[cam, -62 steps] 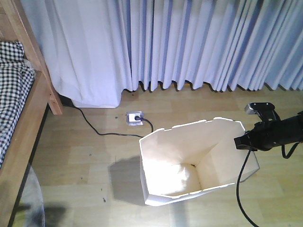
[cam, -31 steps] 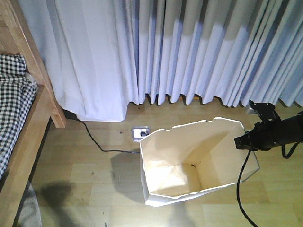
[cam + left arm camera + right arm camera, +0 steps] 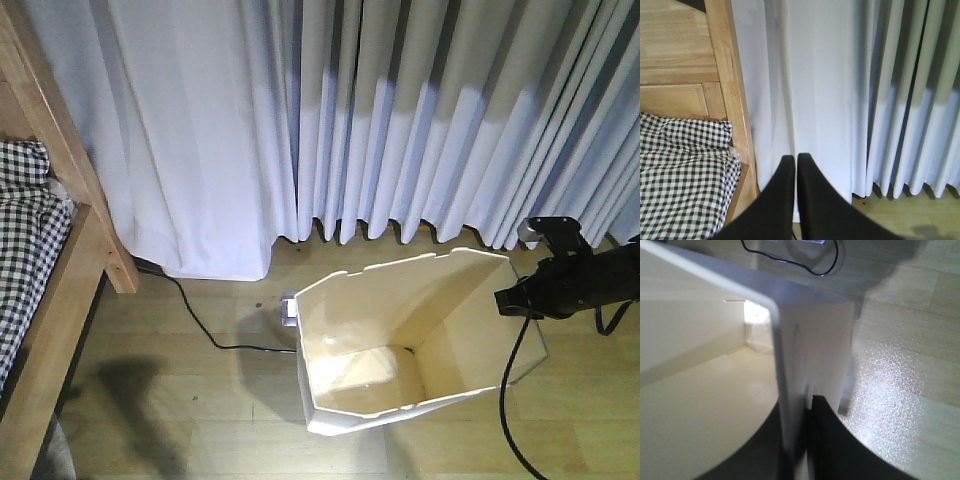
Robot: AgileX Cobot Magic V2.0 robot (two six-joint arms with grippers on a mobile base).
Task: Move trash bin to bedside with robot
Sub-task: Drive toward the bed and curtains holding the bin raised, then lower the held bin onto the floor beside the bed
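One trash bin (image 3: 372, 302), one bed (image 3: 62, 292), one floor cable (image 3: 245, 348), two hands (image 3: 792, 162) (image 3: 801, 407)

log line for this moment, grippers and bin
right gripper: shut on trash bin rim | left gripper: shut, empty, facing curtain | trash bin: upright, apart from bed | task: not at bedside yet

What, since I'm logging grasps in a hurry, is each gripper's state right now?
Left gripper: shut, holding nothing.
Right gripper: shut on the wall of the trash bin.
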